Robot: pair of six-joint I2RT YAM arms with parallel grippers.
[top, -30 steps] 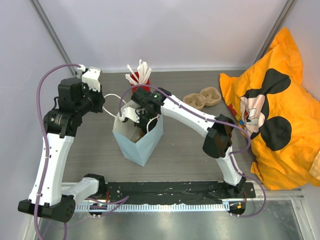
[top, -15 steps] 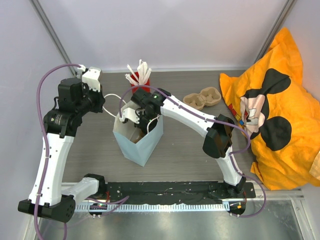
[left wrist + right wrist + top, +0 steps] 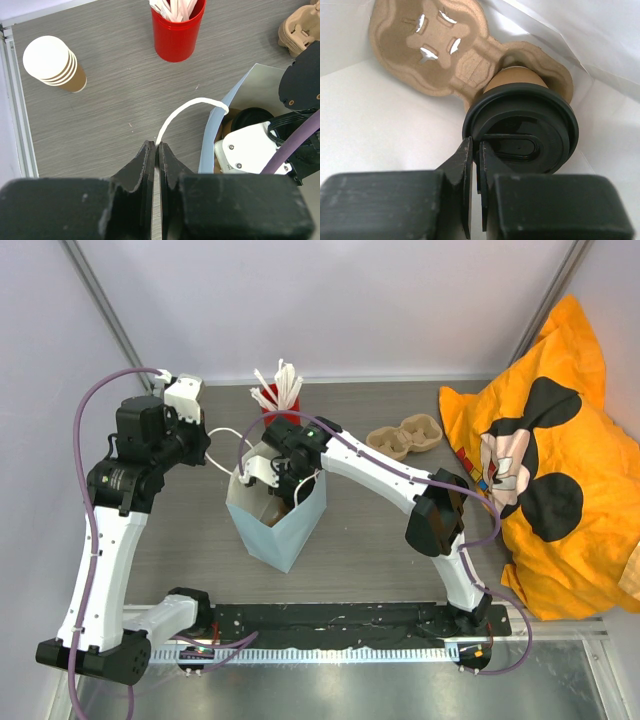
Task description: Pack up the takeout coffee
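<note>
Inside the bag [image 3: 285, 532] the cup [image 3: 515, 77] sits in a carrier [image 3: 402, 55], with the right jaws pinched shut on its lid [image 3: 520, 117] rim. The left jaws clamp the bag's handle [image 3: 200, 100]. If the right jaws rise from the bag without letting go, the lid may pop off or the cup tip.

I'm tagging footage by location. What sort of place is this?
Probably a robotics lab test cell, not a café: left arm and right arm bolted to a table inside plain white walls, with takeout props like a paper bag and red cup of sticks.
</note>
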